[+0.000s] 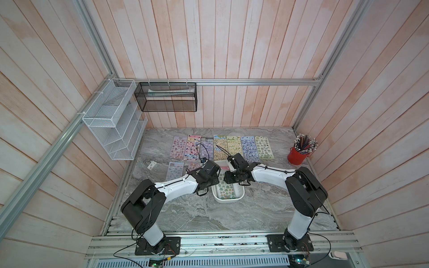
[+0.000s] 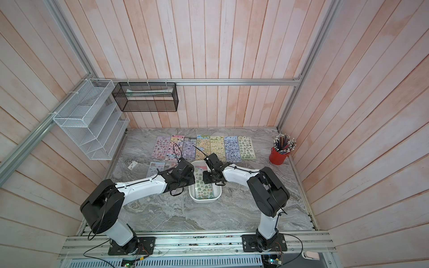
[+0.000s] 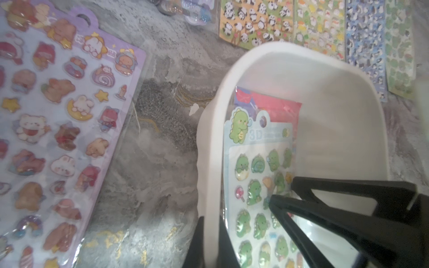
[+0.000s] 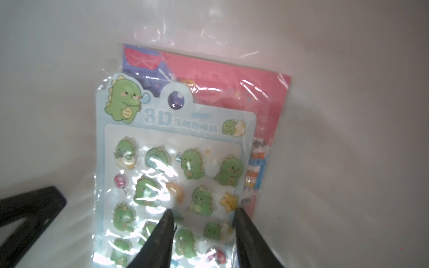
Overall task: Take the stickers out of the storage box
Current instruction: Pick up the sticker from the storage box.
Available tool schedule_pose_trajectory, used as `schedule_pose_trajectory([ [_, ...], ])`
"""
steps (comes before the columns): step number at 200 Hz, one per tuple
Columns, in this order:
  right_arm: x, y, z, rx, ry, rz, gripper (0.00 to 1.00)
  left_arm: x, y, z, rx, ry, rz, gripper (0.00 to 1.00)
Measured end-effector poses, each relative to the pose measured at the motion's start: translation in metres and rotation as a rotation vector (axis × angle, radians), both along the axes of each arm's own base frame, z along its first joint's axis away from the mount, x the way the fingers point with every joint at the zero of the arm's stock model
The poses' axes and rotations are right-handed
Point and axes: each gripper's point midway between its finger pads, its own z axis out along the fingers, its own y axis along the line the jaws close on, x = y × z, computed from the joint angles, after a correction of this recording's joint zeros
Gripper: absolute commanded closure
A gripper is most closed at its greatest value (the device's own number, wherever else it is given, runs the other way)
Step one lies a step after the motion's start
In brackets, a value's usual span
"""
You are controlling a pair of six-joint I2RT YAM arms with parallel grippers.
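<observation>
Inside the white storage box (image 1: 228,200) lie 2 shiny stickers (image 4: 176,162), green dinosaurs over pink, with the right gripper (image 4: 204,212) spread partway, tips touching the top one, and the left gripper (image 3: 211,224) pinching the box wall.

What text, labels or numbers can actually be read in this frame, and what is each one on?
"3D": header of the green dinosaur sheet in the storage box.
Characters beside it: too blurred to read.
Header print on the purple sheet: too blurred.
Print on the small white tag and on the sheets laid out at the back: too small to read.
</observation>
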Motion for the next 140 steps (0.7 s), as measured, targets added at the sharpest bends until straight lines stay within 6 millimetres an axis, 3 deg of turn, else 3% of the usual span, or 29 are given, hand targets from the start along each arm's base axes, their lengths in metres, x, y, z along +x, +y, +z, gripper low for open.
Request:
schedule_pose_trajectory([
  [72, 0.007, 0.008, -0.002, -0.003, -0.011, 0.02, 0.34, 0.002, 0.001, 0.004, 0.014, -0.007, 0.001, 1.0],
  [140, 0.008, 0.014, 0.0, 0.048, 0.009, 0.046, 0.42, 0.003, 0.004, 0.005, 0.034, -0.007, 0.002, 1.0],
])
